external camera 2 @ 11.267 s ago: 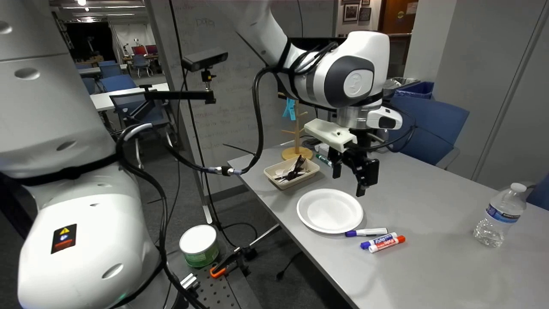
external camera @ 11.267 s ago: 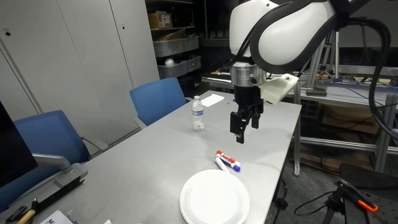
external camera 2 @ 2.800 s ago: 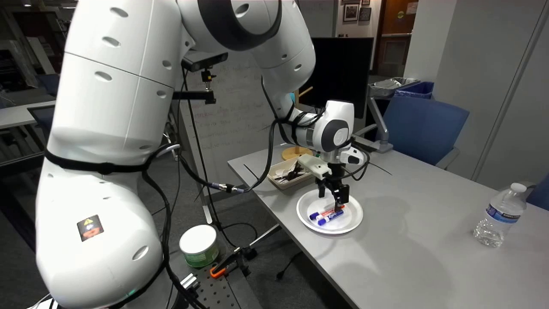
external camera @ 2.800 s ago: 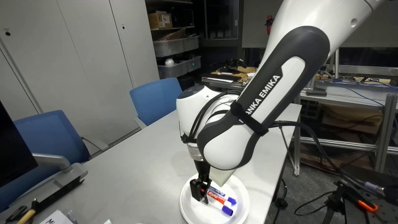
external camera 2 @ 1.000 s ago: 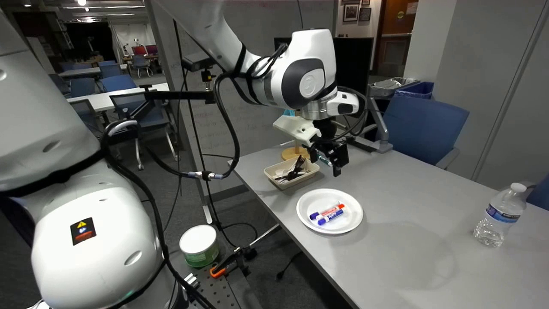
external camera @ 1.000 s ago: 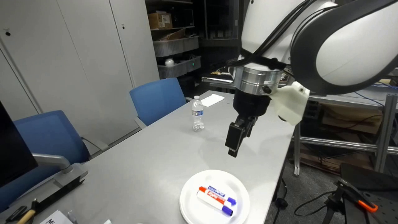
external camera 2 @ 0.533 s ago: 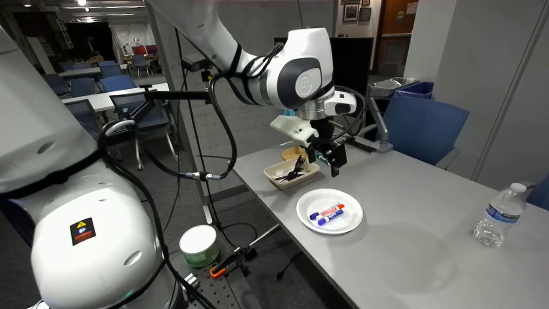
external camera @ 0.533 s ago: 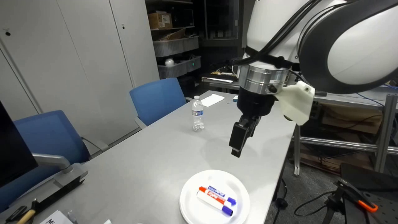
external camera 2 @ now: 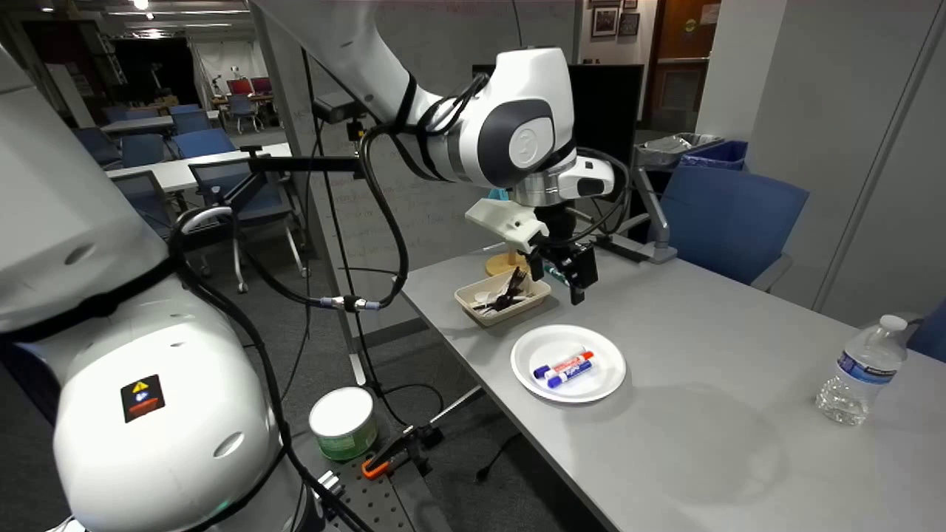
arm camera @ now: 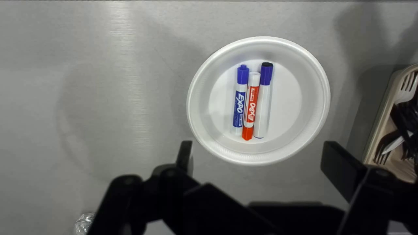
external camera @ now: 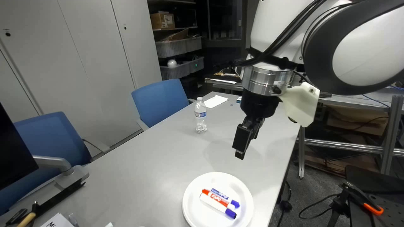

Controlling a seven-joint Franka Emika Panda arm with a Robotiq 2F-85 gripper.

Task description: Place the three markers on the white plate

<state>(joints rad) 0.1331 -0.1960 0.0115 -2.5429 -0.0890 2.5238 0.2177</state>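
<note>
the claw (arm camera: 258, 153) hangs clear above the surface (arm camera: 140, 107), its fingers (arm camera: 339, 169) spread wide and nothing held. below it, past its tips in the wrist view, sits the plate (arm camera: 287, 98), and on its flat floor lie the blue marker (arm camera: 239, 101), red marker (arm camera: 250, 106) and white marker (arm camera: 262, 106), side by side, so close that i can't tell whether they touch all along. the job looks done, and no further grasp seems called for. should one need shifting, i'd judge each light and stiff, with a smooth barrel that may roll or slip in a loose pinch. the best hold is across mid-barrel, fingers square to it; a tug on a cap could pull it off. packed this close, the red marker in the middle leaves little room for a finger on either side. the plate looks thin and light, likely to bend or skid if the claw presses its rim.
</note>
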